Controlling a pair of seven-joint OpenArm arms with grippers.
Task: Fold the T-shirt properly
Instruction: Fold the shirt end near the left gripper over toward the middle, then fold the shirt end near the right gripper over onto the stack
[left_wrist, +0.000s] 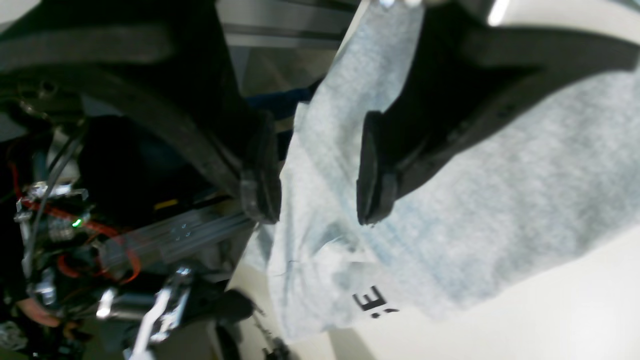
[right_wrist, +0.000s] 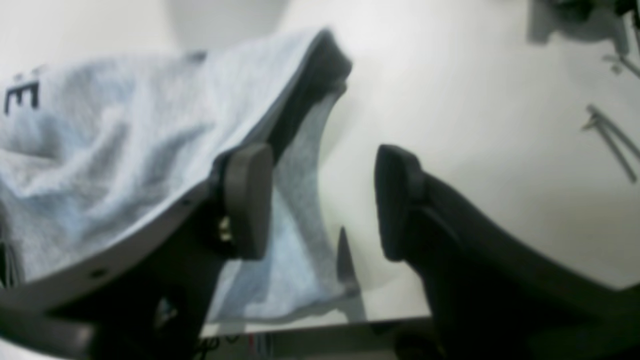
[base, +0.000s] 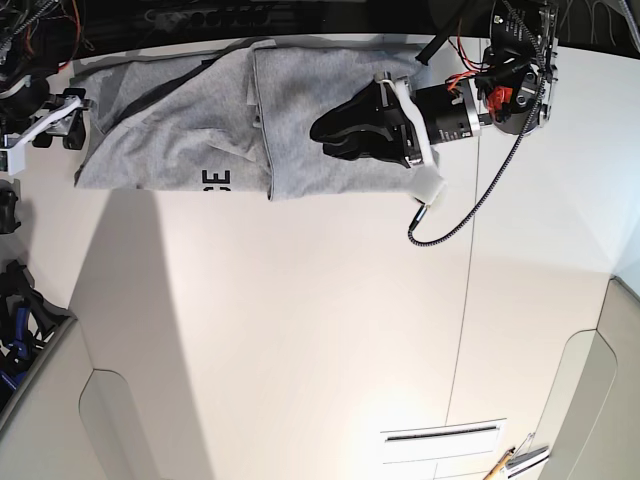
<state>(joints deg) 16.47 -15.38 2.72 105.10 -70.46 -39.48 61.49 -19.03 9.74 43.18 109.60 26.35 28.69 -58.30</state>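
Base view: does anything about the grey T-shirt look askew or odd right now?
Yes. The heather-grey cotton T-shirt lies bunched at the far edge of the white table, folded unevenly: the right panel overlaps with a slanted edge, and black lettering peeks out at the hem. The left gripper is open over it.

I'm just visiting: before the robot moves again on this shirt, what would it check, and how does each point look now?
1. Left gripper let go of the T-shirt: ok, jaws apart, cloth between them but not pinched.
2. Right gripper open: ok, nothing between its jaws.
3. Shirt fully on the table: cannot tell, its far edge lies at the table's edge.
4. Fold neat: not ok, wrinkled, lettering peeking out.
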